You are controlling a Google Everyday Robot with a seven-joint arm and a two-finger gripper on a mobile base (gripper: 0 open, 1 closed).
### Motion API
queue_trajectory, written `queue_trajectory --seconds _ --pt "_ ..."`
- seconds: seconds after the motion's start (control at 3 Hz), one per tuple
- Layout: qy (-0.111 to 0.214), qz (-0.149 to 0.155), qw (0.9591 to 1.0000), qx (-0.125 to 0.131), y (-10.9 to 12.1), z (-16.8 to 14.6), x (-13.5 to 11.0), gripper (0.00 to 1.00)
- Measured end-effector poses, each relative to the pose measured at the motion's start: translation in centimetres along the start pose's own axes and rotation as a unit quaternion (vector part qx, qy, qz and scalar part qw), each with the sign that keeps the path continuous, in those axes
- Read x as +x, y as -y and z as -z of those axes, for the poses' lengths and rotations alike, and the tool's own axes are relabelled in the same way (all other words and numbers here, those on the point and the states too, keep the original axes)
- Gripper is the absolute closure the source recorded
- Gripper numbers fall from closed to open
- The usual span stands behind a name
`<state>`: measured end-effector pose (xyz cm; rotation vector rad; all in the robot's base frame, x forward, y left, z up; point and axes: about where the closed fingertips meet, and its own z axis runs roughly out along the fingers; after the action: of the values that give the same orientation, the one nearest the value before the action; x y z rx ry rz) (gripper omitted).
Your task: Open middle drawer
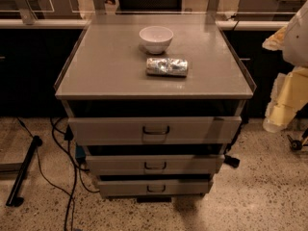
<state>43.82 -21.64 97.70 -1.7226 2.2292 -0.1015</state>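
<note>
Grey drawer unit, three fronts stacked under the desk (96, 76). The middle drawer (192, 164) sits between the wide top drawer (96, 129) and the narrow bottom drawer (120, 187), with a small dark bar handle (155, 166) at centre, and looks shut or nearly so. The end effector (280, 113) hangs at the right edge, well apart from the unit and higher than the handle; cannot tell whether it is open or closed, and nothing seen in it. Step in hand, as judged: the approach. Come in low and square to the front, hook the handle from centre, and pull straight out so the drawer does not rack. White bowl (156, 38) and crushed can (167, 66) on the desk could shift if jolted. Cables (62, 177) lie on the floor to the left.
</note>
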Motion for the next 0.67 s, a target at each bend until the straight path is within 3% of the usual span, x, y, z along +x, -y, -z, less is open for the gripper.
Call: queue_trajectory --seconds 0.67 --pt "0.01 -0.006 0.9999 -0.012 -2.6 -4.0 0.8 0.0"
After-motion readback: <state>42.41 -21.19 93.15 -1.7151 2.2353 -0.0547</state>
